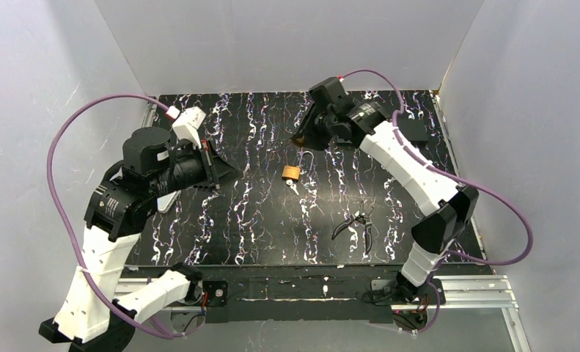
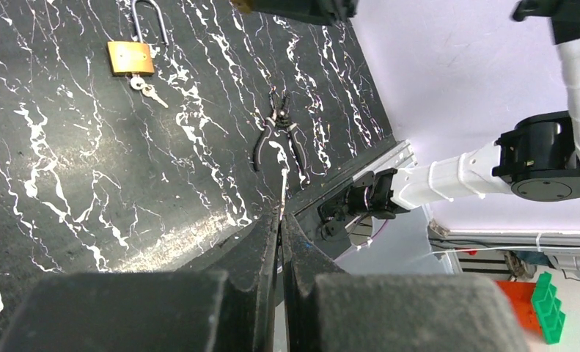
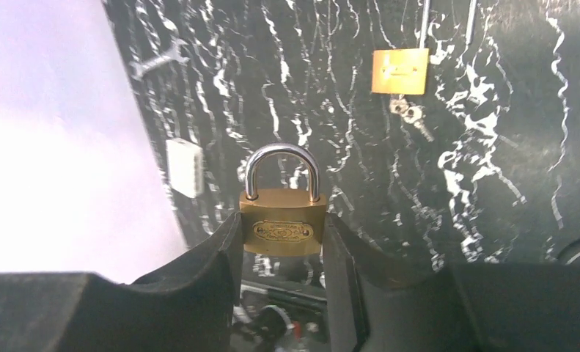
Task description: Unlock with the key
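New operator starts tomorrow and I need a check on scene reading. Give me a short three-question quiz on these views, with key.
1. True or false: the right gripper holds a brass padlock by its body, shackle closed.
2. Which lies next to the second padlock on the table? A) pliers B) keys C) wrench
3. Fill in: the left gripper has its jaws ____ on a thin metal blade, apparently the key.
Key: 1 true; 2 B; 3 shut.
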